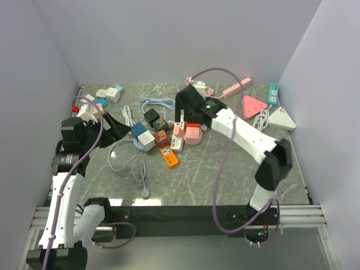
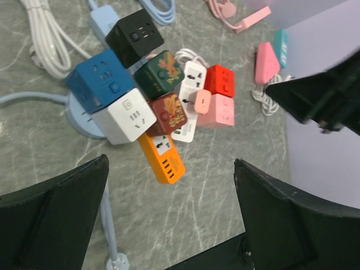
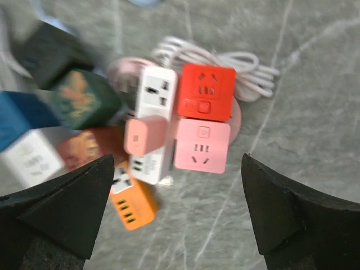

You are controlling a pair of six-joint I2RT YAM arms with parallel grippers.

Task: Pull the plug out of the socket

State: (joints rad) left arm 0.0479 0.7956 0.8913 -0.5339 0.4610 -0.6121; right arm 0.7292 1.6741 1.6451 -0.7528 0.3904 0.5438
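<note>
A small pink plug sits in a white power strip in the middle of a cluster of sockets; both also show in the left wrist view, the plug and the strip, and from the top, the plug. My right gripper is open above the cluster, its fingers spread on either side of the plug and the pink cube socket, touching nothing. My left gripper is open and empty to the left of the cluster.
Around the strip lie a red cube, an orange strip, and white, blue, dark green, dark red and black cubes. Loose cables lie at front left. More sockets sit at back right.
</note>
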